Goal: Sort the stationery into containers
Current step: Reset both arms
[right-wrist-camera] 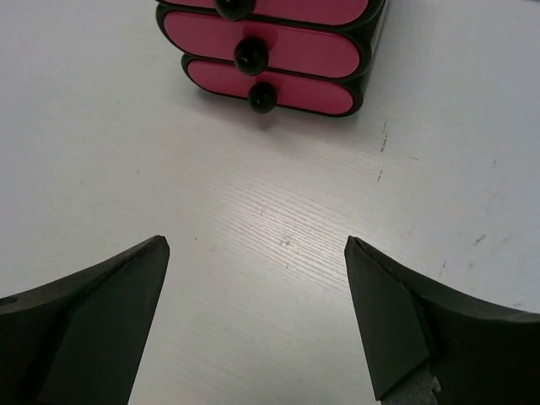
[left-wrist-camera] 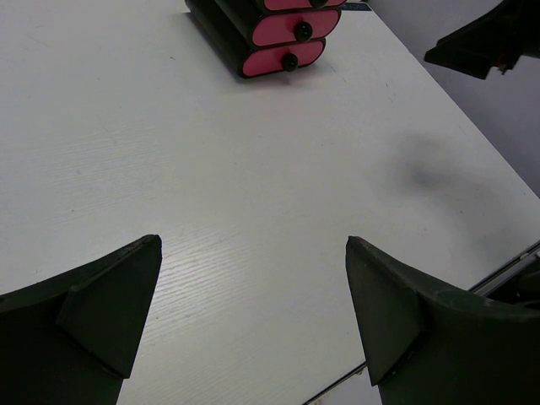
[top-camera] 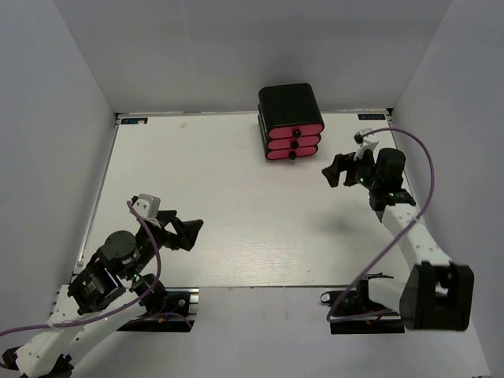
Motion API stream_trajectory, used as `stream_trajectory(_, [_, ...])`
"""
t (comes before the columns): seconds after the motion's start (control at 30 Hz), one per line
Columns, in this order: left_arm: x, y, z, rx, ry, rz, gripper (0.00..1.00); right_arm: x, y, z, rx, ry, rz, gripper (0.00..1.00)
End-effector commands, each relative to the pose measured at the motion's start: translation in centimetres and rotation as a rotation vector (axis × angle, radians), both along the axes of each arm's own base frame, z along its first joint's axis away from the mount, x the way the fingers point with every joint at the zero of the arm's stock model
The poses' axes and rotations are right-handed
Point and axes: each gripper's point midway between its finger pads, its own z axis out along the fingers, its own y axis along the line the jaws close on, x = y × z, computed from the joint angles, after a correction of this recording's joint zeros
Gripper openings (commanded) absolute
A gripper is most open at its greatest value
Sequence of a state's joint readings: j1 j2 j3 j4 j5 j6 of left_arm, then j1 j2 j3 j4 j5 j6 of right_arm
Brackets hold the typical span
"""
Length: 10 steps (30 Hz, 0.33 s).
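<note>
From above, the black drawer box (top-camera: 290, 122) stands at the far side of the white table (top-camera: 236, 213), right of the middle. Its three pink drawer fronts face the arms, all pushed in, each with one of the black knobs (top-camera: 292, 155). The right end effector (top-camera: 337, 169) hangs just right of the box and slightly nearer the arms, its fingers spread apart and gripping nothing. The left end effector (top-camera: 191, 234) is well apart from the box, over the near left part of the table, also spread and holding nothing. A purple cable (top-camera: 425, 169) loops out from the right arm on the side away from the box. Grey walls (top-camera: 63, 118) close in the table.

In the left wrist view, the dark fingers (left-wrist-camera: 110, 312) stand wide apart at the bottom. The box (left-wrist-camera: 270, 38) is far ahead at the top edge, partly cut off. To the right of the box, the right end effector (left-wrist-camera: 481, 42) juts in at the corner, and a soft shadow (left-wrist-camera: 422, 169) lies on the table below it.

In the right wrist view, the fingers (right-wrist-camera: 422, 329) are wide apart. The box (right-wrist-camera: 270, 51) is near, straight ahead, with white table surface between. A few tiny dark marks (right-wrist-camera: 384, 139) dot the table just right of the box.
</note>
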<state>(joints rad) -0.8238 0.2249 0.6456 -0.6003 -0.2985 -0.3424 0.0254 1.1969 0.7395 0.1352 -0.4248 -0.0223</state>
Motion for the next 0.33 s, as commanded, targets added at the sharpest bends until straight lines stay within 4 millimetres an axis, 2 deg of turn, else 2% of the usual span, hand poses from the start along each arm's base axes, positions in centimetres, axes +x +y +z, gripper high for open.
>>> stream_trajectory(0.0, [0.1,-0.3,-0.5,0.01,0.02,-0.005,0.99,-3.5,-1.5,-0.5,-0.096,0.069,-0.032,0.9])
stream_trajectory(0.03, [0.0,-0.2,-0.3,0.002,0.012,-0.004,0.99,-4.4,-1.7,1.6,-0.092,0.01,-0.051,0.9])
stream_trajectory(0.1, [0.0,0.0,-0.1,-0.004,0.005,0.005,0.99,-5.8,-2.1,1.2,-0.091,0.027,-0.077,0.9])
stream_trajectory(0.13, [0.0,0.0,-0.1,-0.011,0.01,0.006,0.99,-6.8,-2.6,2.5,-0.097,-0.039,-0.107,0.9])
stream_trajectory(0.2, [0.0,0.2,0.1,-0.018,0.003,0.015,0.99,-8.1,-2.8,2.3,-0.108,-0.075,-0.115,0.9])
stream_trajectory(0.23, [0.0,0.2,0.1,-0.018,0.003,0.015,0.99,-8.7,-2.9,3.3,-0.108,-0.121,-0.121,0.9])
stream_trajectory(0.3, [0.0,0.0,-0.1,-0.01,0.01,0.006,0.99,-9.8,-2.9,3.4,-0.101,-0.149,-0.119,0.9])
